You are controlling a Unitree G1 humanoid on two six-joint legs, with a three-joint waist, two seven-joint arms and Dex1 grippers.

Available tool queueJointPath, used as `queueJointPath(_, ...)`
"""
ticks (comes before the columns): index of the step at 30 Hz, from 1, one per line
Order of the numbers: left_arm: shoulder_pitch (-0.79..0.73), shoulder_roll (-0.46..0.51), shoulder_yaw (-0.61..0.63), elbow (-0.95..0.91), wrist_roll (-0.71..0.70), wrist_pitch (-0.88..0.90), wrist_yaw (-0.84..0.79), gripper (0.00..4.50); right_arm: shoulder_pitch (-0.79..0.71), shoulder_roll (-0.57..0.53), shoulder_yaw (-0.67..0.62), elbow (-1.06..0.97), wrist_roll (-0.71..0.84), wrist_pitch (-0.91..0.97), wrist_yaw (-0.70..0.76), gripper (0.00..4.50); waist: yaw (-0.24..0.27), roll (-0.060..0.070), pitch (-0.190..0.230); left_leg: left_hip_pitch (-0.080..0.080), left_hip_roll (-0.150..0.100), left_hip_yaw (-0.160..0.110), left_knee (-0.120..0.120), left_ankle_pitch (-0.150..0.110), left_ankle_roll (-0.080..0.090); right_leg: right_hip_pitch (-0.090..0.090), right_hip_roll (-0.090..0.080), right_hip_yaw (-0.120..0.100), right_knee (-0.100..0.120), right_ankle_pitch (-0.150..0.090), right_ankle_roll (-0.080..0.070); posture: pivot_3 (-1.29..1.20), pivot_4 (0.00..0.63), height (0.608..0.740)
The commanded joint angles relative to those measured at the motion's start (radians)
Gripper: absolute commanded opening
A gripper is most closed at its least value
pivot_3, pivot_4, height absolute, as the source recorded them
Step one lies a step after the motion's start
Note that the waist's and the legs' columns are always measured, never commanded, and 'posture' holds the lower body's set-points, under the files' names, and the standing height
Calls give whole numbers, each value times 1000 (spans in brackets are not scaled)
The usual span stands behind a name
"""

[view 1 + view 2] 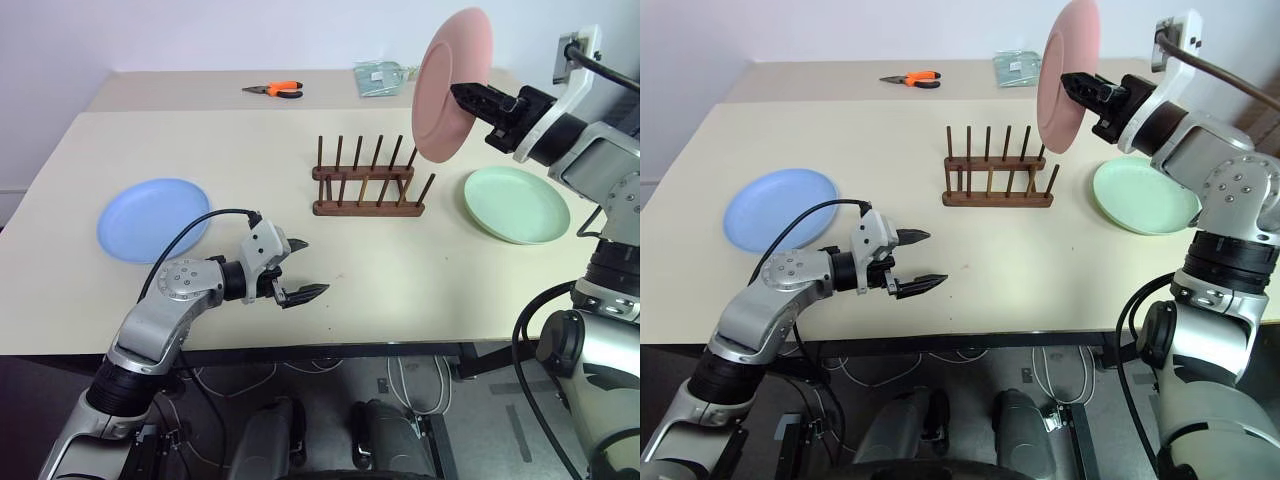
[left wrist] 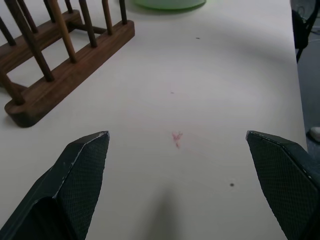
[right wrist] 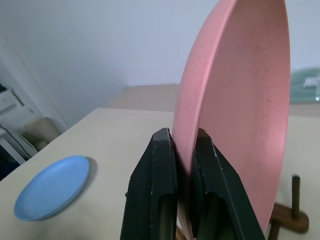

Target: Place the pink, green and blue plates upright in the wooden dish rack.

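Note:
My right gripper (image 1: 462,95) is shut on the rim of the pink plate (image 1: 450,85), holding it upright in the air above and just right of the wooden dish rack (image 1: 365,180). The rack stands with nothing between its pegs in the middle of the table. To its right the green plate (image 1: 516,204) lies flat, while the blue plate (image 1: 152,219) lies flat at the left. My left gripper (image 1: 303,268) hovers open near the table's front edge, right of the blue plate, with nothing between its fingers (image 2: 80,170).
Orange-handled pliers (image 1: 275,90) and a clear packet (image 1: 380,78) lie at the far side of the table (image 1: 220,150). Cables hang under the front edge.

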Motion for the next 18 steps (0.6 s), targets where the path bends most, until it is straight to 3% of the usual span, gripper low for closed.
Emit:
queueJointPath(1,0,7,23,-35,-12,-4,4,4500,-21,8,-12,25,11,-12,8,60,-2,1,0,0,0,0,0,0,0,0,0,0,0,0,0,0,150,740)
queueJointPath(11,-10,10,14,-22,-4,-11,0,4500,-48,42,35,154,-41,-61,20,60,-1,1,0,0,0,0,0,0,0,0,0,0,0,0,0,0,150,740)
queueJointPath(14,-13,12,14,-22,-4,-9,1,4500,-58,47,64,191,-93,-134,32,1165,-1,1,0,0,0,1,0,0,0,0,0,0,0,0,0,0,150,740)
queueJointPath(18,-11,14,15,-29,-4,-4,5,4500,-35,23,125,169,-211,-311,57,3124,-1,1,0,0,0,1,0,0,0,0,0,0,0,0,0,0,150,740)
